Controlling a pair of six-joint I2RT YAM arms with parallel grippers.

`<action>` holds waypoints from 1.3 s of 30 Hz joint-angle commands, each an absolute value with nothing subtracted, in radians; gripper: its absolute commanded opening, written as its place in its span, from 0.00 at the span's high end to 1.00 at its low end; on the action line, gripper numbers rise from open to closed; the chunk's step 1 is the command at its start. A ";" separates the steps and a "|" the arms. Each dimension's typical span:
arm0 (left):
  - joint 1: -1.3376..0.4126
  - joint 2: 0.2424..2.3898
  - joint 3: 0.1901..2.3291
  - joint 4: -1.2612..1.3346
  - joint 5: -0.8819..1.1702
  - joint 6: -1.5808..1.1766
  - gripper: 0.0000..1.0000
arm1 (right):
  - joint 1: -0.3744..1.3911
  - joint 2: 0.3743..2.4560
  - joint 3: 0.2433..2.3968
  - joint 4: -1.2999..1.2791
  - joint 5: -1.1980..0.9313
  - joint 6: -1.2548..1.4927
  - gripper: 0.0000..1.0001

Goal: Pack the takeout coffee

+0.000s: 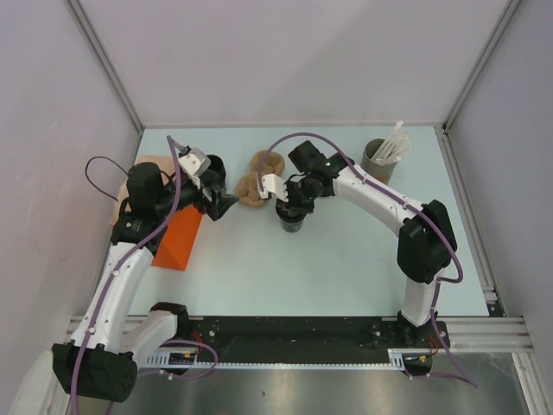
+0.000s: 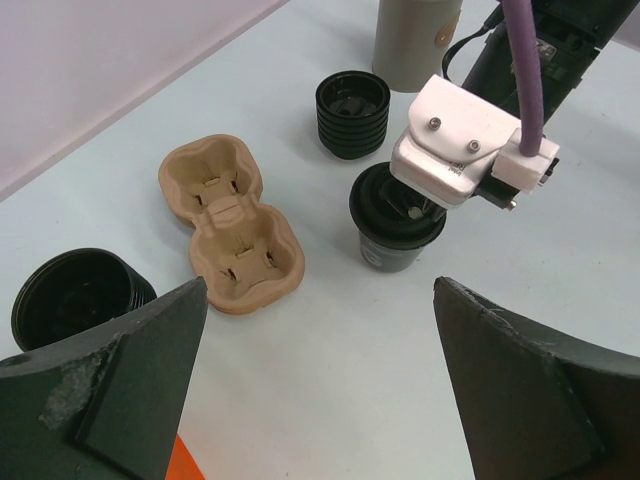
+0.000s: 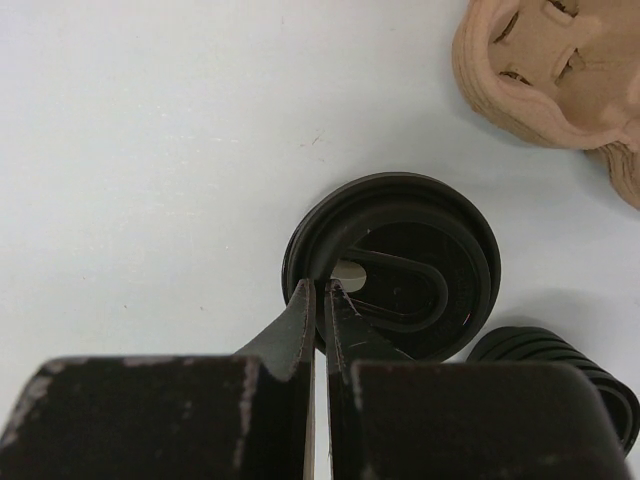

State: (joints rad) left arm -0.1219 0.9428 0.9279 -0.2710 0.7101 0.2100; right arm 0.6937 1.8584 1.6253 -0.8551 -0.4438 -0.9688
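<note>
The takeout coffee is a small black lidded cup standing upright mid-table; it also shows in the left wrist view and from above in the right wrist view. My right gripper reaches down onto it, shut with nothing between its fingers, both fingertips together on top of its lid. My left gripper is open and empty, hovering high to the cup's left. The orange paper bag lies on its side under the left arm.
A brown pulp cup carrier lies just behind and left of the cup. A stack of black lids sits beside the cup. Another black stack is near the left gripper. A grey cylinder of white sticks stands back right.
</note>
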 commanded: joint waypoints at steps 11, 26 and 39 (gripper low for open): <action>-0.114 0.943 0.919 -0.238 0.718 0.212 0.00 | 0.681 1.827 1.666 -0.911 -0.494 -0.962 1.00; -0.114 0.946 0.919 -0.236 0.721 0.210 0.00 | 0.693 1.850 1.669 -0.888 -0.492 -0.953 1.00; -0.114 0.948 0.920 -0.236 0.723 0.212 0.00 | 0.699 1.881 1.669 -0.874 -0.472 -0.948 1.00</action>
